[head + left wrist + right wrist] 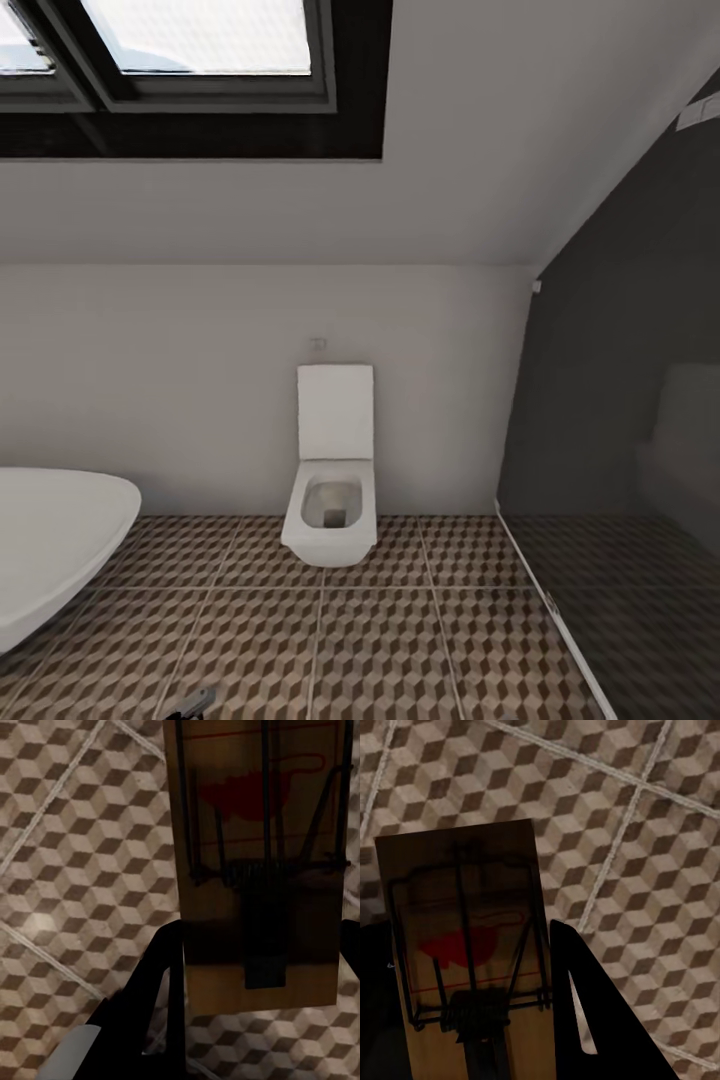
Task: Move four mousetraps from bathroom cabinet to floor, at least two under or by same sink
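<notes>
I carry 1 mousetrap (259,862) pinched in the left gripper (259,971) and a second mousetrap (465,960) in the right gripper (472,1020), both above the bathroom floor (380,640). Facing the toilet (332,470), I should turn slowly to find the sink, keeping both grips firm.

The left gripper (259,945) is clamped on a mousetrap (259,862), one dark finger (161,975) pressed against the board's edge and the other at the opposite edge, held above the bathroom floor (67,870). The right gripper (472,1005) likewise grips a second mousetrap (465,945) between its jaws, a dark finger (585,1012) flush beside the board. A bit of the left arm (195,703) shows at the near edge in the head view.
</notes>
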`<state>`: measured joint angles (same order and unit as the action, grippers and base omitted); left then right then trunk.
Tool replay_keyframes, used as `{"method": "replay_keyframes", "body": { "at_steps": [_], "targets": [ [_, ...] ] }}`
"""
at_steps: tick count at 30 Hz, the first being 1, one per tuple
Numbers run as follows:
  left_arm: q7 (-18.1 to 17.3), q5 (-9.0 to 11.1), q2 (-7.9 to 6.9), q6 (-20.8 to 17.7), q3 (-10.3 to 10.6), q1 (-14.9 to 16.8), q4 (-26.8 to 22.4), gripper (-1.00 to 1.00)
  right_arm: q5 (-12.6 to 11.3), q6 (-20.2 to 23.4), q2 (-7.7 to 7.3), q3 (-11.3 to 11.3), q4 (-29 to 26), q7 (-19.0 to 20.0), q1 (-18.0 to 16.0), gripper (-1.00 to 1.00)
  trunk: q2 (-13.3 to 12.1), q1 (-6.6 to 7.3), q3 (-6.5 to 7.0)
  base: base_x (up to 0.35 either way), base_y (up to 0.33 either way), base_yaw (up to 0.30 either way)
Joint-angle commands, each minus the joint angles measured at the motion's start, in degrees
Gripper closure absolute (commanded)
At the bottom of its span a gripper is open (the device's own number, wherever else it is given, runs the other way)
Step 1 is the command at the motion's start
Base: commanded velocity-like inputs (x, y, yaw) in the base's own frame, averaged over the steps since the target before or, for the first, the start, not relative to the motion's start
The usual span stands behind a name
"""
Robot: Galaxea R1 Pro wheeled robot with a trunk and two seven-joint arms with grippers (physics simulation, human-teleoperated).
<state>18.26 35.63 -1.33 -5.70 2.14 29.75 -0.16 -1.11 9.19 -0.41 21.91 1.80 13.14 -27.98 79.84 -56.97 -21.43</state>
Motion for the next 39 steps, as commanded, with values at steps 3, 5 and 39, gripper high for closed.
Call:
{"method": "replay_keyframes", "body": {
  "at_steps": [3, 5, 39],
  "targets": [
    [0.2, 0.05, 0.01, -0.27, 0.23, 0.05, -0.02, 1.0, -0.34, 0.13, -0.03, 0.24, 0.04, 0.2, -0.09, 1.0, 0.04, 0.0, -0.06, 0.0, 0.0, 0.266],
    [0.2, 0.05, 0.01, -0.27, 0.23, 0.05, -0.02, 1.0, -0.33, 0.13, -0.03, 0.24, 0.04, 0.21, -0.08, 1.0, 0.04, 0.0, -0.06, 0.0, 0.0, 0.203],
    [0.11, -0.04, -0.47, -0.28, 0.21, 0.05, -0.02, 1.0, -0.51, 0.15, -0.61, 0.16, 0.04, 0.2, -0.07, 1.0, 0.04, 0.0, -0.06, 0.247, 0.006, 0.009]
  ]
}}
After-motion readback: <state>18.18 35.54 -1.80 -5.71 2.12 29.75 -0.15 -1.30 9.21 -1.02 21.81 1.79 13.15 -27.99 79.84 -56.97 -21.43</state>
